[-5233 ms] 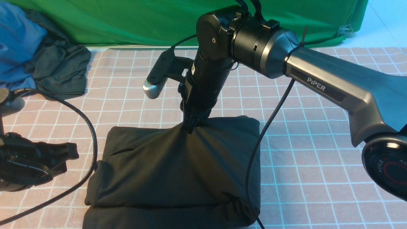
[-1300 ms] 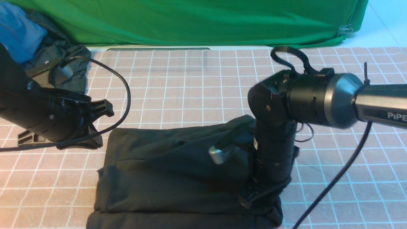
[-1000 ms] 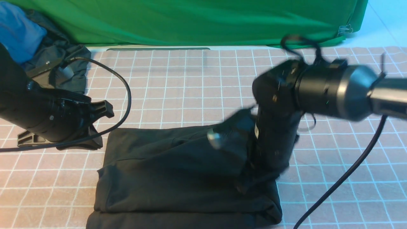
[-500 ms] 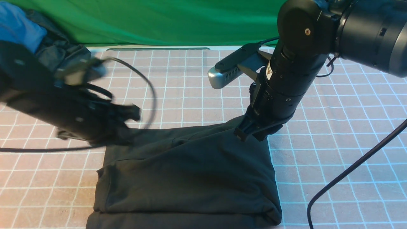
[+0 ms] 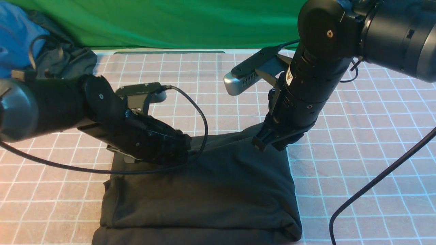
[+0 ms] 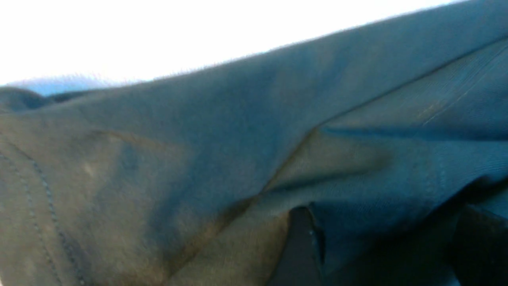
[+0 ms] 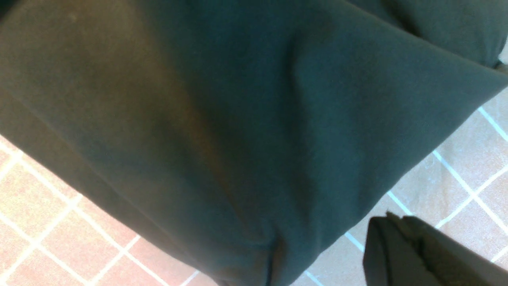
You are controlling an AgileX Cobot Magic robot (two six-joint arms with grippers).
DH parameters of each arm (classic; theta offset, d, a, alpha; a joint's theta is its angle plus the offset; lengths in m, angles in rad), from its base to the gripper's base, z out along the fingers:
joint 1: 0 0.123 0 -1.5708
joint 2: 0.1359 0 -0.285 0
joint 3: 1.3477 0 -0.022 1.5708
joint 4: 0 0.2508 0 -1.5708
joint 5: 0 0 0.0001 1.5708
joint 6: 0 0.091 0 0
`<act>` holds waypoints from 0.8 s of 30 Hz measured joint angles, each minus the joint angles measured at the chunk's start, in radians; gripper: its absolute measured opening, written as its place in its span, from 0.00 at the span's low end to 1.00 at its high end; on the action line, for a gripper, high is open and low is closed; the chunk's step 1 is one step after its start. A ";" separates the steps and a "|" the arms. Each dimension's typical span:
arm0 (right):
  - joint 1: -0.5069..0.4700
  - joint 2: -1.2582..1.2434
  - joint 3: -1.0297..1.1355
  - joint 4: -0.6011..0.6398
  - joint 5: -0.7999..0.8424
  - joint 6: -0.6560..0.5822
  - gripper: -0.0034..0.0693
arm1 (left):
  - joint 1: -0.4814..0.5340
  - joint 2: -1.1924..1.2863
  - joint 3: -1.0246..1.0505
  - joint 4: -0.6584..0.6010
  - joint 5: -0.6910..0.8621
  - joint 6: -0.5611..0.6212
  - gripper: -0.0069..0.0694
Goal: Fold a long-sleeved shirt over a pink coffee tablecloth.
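Observation:
The black long-sleeved shirt (image 5: 204,194) lies folded into a thick rectangle on the pink coffee tablecloth (image 5: 340,170), near the front edge. My left gripper (image 5: 182,149) rests low on the shirt's far left part. In the left wrist view dark fabric (image 6: 222,139) fills the picture, and the left gripper (image 6: 391,250) is open, its fingers (image 6: 301,246) set wide apart over the cloth. My right gripper (image 5: 264,143) hangs shut just above the shirt's far right corner. The right wrist view shows this gripper (image 7: 391,224) empty over pink tablecloth (image 7: 456,167) beside the shirt's edge (image 7: 278,139).
A bright green cloth (image 5: 204,23) hangs across the back. A blue garment (image 5: 17,37) and a dark one (image 5: 76,63) are bunched at the far left. A black cable (image 5: 202,126) loops over the shirt; another (image 5: 374,183) trails at the right.
My left arm swung right from beside the shirt onto its far left part and opened its jaws. The right gripper rose from the shirt's right side to above the far corner, then held still.

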 joint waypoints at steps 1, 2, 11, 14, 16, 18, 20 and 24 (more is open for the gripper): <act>0.000 0.000 0.000 0.000 -0.004 -0.001 0.14 | 0.000 0.005 0.000 0.000 0.008 0.007 0.74; 0.000 0.000 0.000 0.000 -0.011 -0.001 0.14 | 0.000 0.008 0.000 0.000 0.020 0.019 0.74; 0.000 0.000 0.000 0.000 -0.030 -0.022 0.14 | 0.000 0.023 -0.006 0.003 0.063 0.082 0.26; 0.000 0.000 0.000 0.000 -0.031 -0.023 0.15 | 0.000 0.024 -0.037 0.010 0.081 0.084 0.13; 0.000 0.000 0.000 -0.001 -0.032 -0.023 0.15 | 0.000 0.021 -0.060 0.019 0.101 0.084 0.13; 0.000 0.000 0.000 -0.001 -0.032 -0.023 0.15 | 0.000 0.010 -0.079 0.031 0.123 0.084 0.13; 0.000 0.000 0.000 -0.001 -0.034 -0.024 0.15 | 0.000 0.004 -0.092 0.035 0.144 0.084 0.13; 0.000 0.000 0.000 -0.001 -0.043 -0.025 0.16 | 0.000 0.000 -0.099 0.068 0.159 0.055 0.13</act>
